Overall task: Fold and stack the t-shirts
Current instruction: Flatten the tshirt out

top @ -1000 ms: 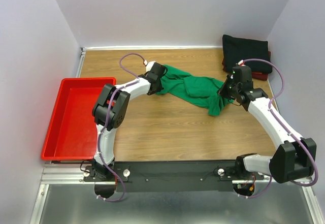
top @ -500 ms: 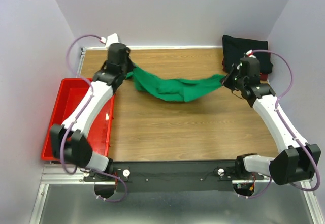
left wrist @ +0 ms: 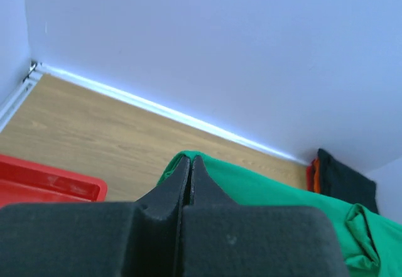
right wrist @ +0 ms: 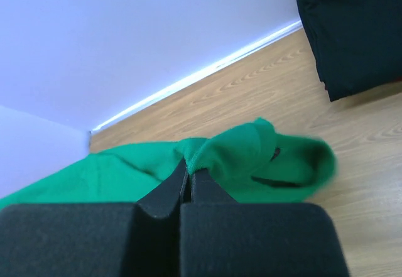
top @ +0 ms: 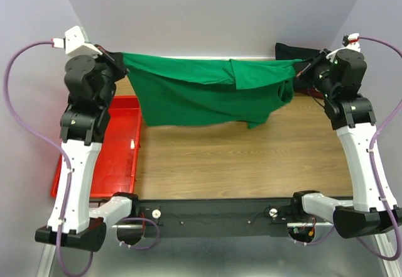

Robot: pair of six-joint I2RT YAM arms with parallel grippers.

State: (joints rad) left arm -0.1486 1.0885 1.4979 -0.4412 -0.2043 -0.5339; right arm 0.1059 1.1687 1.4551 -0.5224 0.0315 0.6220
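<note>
The bright green t-shirt (top: 201, 92) hangs stretched in the air between both arms, high above the wooden table. My left gripper (top: 122, 60) is shut on its left top corner, and the cloth (left wrist: 251, 186) shows just past the closed tips (left wrist: 190, 159). My right gripper (top: 300, 70) is shut on the right end, where a bunched sleeve (right wrist: 276, 161) dangles beyond its tips (right wrist: 188, 167). A folded black t-shirt (right wrist: 355, 32) lies at the far right corner, on top of a dark red one (left wrist: 312, 176). In the top view the right gripper hides part of that stack.
A red plastic tray (top: 125, 157) sits on the left side of the table, under the raised left arm. White walls close in the back and both sides. The shirt's lower hem (top: 188, 121) hangs above the wooden table (top: 239, 164).
Both arms have risen and spread apart, lifting the green t-shirt off the table and pulling it from a crumpled heap into a wide hanging sheet.
</note>
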